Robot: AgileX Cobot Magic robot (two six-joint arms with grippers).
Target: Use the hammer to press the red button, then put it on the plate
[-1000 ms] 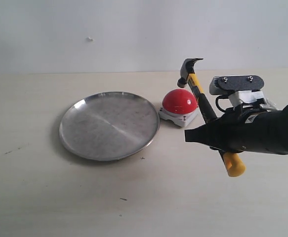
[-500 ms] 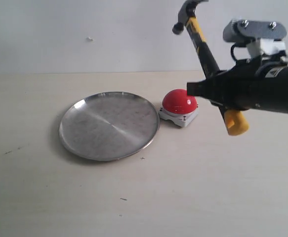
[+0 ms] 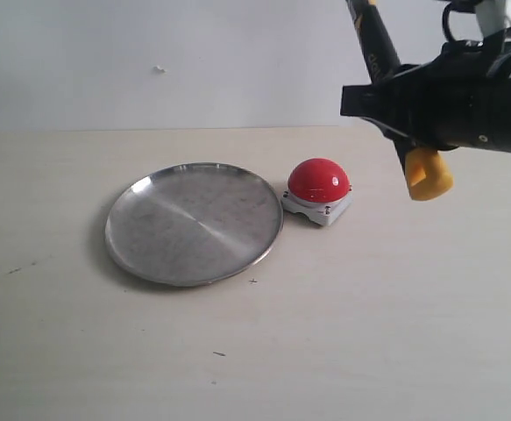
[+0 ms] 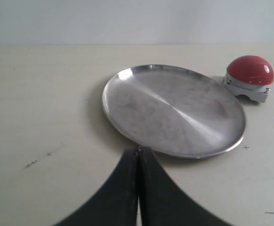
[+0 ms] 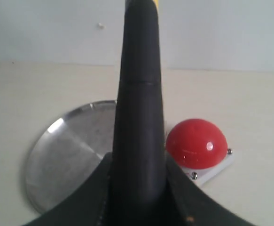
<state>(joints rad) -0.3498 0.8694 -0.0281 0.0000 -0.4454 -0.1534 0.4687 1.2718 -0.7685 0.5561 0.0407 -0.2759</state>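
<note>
Above a pale wooden tabletop (image 3: 325, 351) backed by a white wall (image 3: 150, 61), the right gripper (image 3: 388, 103) pinches the black rubber handle of a yellow-ended claw hammer (image 3: 378, 48). The hammer is held aloft and tilted, its head cut off by the frame's top edge. Its yellow butt hangs up and to the right of the glossy red dome button (image 3: 318, 180) on a square grey base. The button sits just beside the round silver metal plate (image 3: 194, 224), whose brushed face shows only scratches and glare. The left gripper (image 4: 137, 188), fingers pressed together, points at the plate's rim.
</note>
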